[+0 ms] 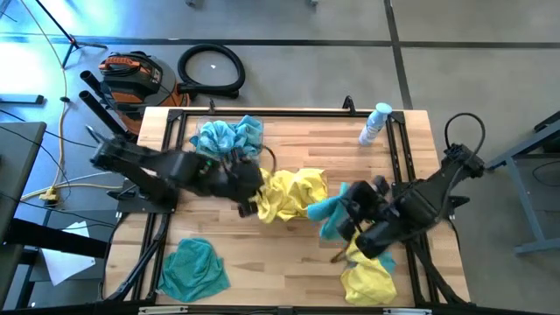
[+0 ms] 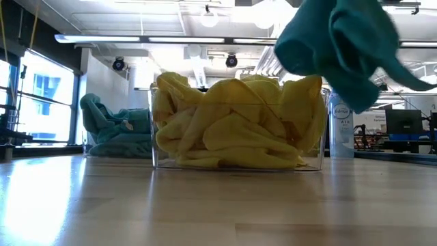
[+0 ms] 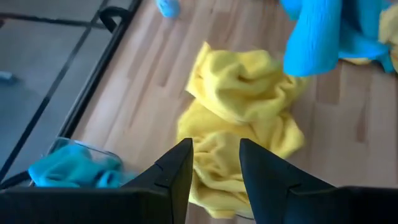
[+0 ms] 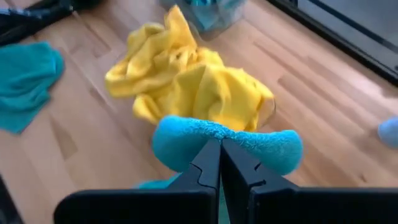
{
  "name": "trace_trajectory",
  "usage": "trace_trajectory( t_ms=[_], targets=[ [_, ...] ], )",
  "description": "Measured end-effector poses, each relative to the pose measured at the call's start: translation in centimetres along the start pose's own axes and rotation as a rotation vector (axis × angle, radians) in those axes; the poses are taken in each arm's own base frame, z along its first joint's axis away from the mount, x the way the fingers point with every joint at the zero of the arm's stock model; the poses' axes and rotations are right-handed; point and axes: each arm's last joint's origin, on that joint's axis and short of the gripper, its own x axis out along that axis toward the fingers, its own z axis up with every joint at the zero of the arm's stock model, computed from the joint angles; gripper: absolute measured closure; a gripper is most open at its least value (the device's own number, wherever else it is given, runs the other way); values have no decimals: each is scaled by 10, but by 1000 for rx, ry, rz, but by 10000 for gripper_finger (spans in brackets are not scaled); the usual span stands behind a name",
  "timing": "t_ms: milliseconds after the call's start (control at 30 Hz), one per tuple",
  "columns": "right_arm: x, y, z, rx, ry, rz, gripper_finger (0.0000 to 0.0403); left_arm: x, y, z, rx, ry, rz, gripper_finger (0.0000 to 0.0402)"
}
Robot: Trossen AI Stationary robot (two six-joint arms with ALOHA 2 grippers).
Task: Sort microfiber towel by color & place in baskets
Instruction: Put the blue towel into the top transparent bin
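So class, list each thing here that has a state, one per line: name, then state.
Right tool: shut on a teal towel, lifted off the table.
Left tool: open, empty, above the yellow basket.
Yellow basket: heaped full.
Teal basket: holds teal towels.
Spray bottle: upright.

L gripper [image 3: 214, 165] fingers apart; R gripper [image 4: 221, 163] clamped.

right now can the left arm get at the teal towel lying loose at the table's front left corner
Probably yes. The left gripper hangs open by the yellow-filled basket at mid-table, holding nothing, and only bare wood lies between it and the loose teal towel. The right gripper, shut on another teal towel, stays clear.
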Motion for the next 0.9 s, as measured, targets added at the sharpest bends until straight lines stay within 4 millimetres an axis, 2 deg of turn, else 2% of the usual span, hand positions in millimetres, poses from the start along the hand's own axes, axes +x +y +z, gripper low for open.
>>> trace_trajectory(
  t_ms=[167,300,433,567,700,900],
  targets=[
    [24,3,32,-30,-55,30,403,-3,36,-18,-29,-142,-80,280],
    [44,6,68,-85,-135,110,403,1,53,-27,-57,-318,-176,280],
    [61,3,107,-102,-241,216,403,6,65,-25,-55,-473,-263,280],
    [76,-4,137,-134,-339,287,403,13,77,-19,-78,-524,-233,280],
    [90,-7,155,-154,-407,304,403,25,85,-15,-89,-520,-247,280],
    [109,-7,162,-183,-394,330,403,48,99,-15,-145,-460,-164,280]
  ],
)
